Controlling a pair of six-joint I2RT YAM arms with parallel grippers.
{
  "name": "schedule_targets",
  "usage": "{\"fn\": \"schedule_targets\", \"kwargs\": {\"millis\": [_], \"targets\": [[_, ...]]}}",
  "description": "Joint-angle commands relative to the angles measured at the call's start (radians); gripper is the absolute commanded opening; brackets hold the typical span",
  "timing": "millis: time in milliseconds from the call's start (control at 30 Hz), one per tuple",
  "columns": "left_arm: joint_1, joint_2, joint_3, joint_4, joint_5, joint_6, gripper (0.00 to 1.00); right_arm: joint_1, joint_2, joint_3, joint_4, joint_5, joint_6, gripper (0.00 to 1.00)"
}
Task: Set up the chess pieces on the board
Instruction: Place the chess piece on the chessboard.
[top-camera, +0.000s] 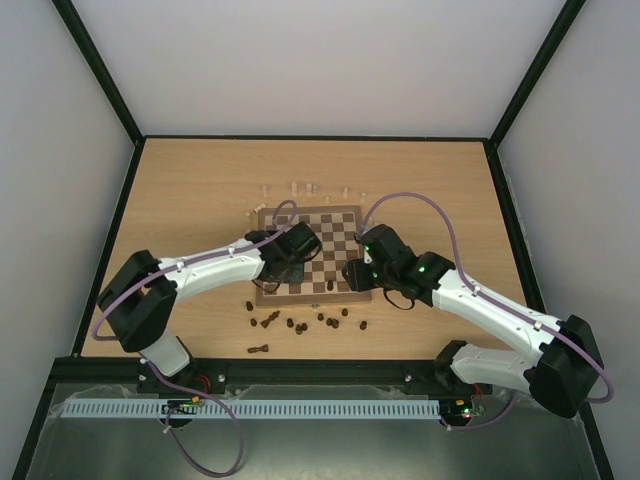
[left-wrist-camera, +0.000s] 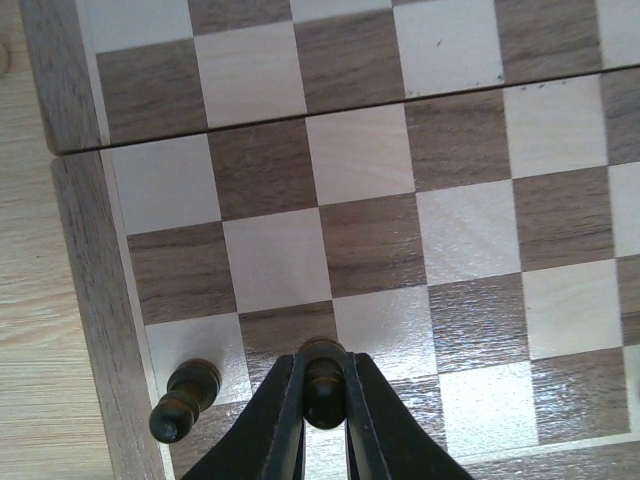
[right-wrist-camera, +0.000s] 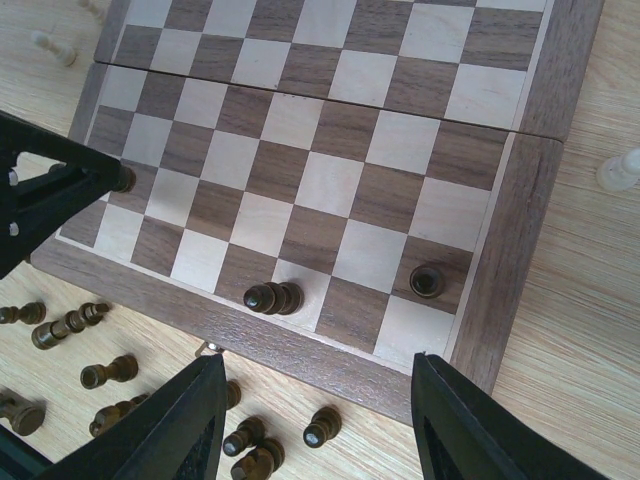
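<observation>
The board (top-camera: 340, 225) lies mid-table, and its checks fill the left wrist view (left-wrist-camera: 360, 150). My left gripper (left-wrist-camera: 324, 400) is shut on a dark pawn (left-wrist-camera: 324, 375) just over a square in the board's near left corner. Another dark piece (left-wrist-camera: 185, 400) stands one square to its left. My right gripper (right-wrist-camera: 320, 425) hangs open over the board's near edge with nothing between its fingers. Beyond it two dark pieces (right-wrist-camera: 272, 297) (right-wrist-camera: 428, 281) stand on the board (right-wrist-camera: 330, 180). In the top view the grippers (top-camera: 285, 272) (top-camera: 352, 275) sit at the board's near side.
Several loose dark pieces (top-camera: 300, 322) lie scattered on the table in front of the board, one (top-camera: 258, 349) nearer the arm bases; some show under my right gripper (right-wrist-camera: 320, 427). Several pale pieces (top-camera: 305, 188) stand beyond the board's far edge, one (right-wrist-camera: 620, 170) beside its right border.
</observation>
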Motion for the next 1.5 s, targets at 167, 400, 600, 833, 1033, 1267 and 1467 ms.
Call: {"fn": "schedule_targets", "kwargs": {"millis": [167, 400, 600, 833, 1033, 1267, 1467], "targets": [[0.030, 0.001, -0.070, 0.037, 0.024, 0.015, 0.09, 0.007, -0.005, -0.009, -0.028, 0.007, 0.000, 0.51], [0.032, 0.000, -0.085, 0.046, 0.031, 0.015, 0.12, 0.006, -0.003, -0.011, -0.027, 0.004, -0.001, 0.51], [0.031, -0.007, -0.077, 0.048, 0.042, 0.016, 0.18, 0.008, -0.003, -0.012, -0.026, 0.005, 0.000, 0.51], [0.027, -0.058, -0.054, 0.013, 0.028, 0.007, 0.27, 0.007, -0.003, -0.015, -0.025, 0.004, -0.001, 0.51], [0.000, -0.128, 0.008, -0.043, -0.005, -0.002, 0.35, 0.008, -0.006, -0.013, -0.025, 0.003, 0.000, 0.52], [-0.028, -0.270, -0.001, -0.134, -0.074, -0.047, 0.51, 0.007, -0.005, -0.012, -0.024, 0.004, 0.000, 0.52], [-0.036, -0.411, -0.110, -0.175, -0.067, -0.095, 0.59, 0.007, 0.003, -0.011, -0.023, 0.000, -0.001, 0.52]]}}
